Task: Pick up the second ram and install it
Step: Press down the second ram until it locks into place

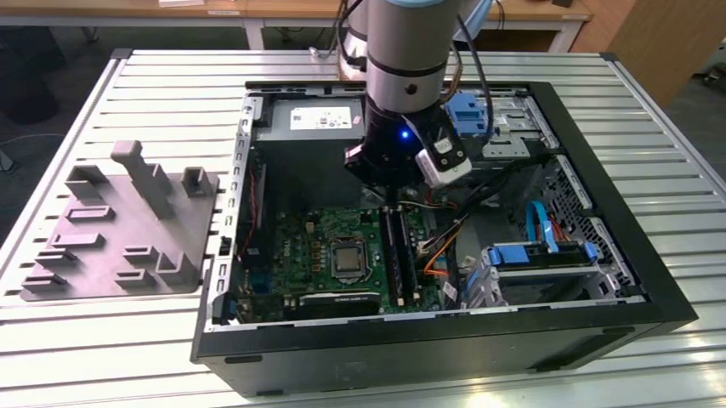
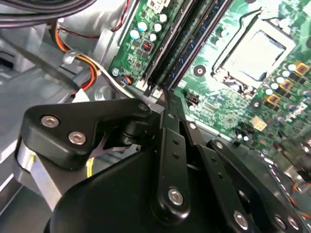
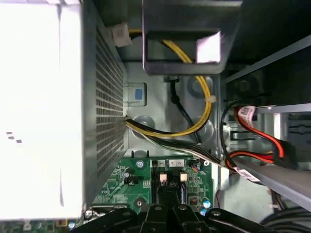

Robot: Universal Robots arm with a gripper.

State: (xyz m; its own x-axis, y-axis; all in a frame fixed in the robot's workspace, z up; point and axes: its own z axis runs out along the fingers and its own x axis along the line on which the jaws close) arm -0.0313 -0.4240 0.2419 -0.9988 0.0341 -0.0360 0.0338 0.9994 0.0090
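A long blue ram strip [image 2: 190,42] stands edge-on in the black slots [image 1: 393,255] of the green motherboard [image 1: 323,246], next to the silver socket [image 2: 252,53]. My gripper [image 2: 164,94] is shut, its black fingers pressed together into one narrow tip with nothing seen between them. The tip sits right over the end of the slots nearest the power supply. I cannot tell whether it touches the ram. In the exterior view the gripper [image 1: 389,202] reaches straight down into the open computer case. The first wrist view has the gripper [image 3: 167,191] over the board's edge.
The grey power-supply box [image 1: 312,119] lies just beyond the slots. Orange, yellow and red cables [image 3: 194,121] run beside the board. Blue drive brackets [image 1: 542,253] sit at the exterior view's right. A grey fixture plate [image 1: 114,229] lies on the slatted table [image 1: 635,110] outside the case.
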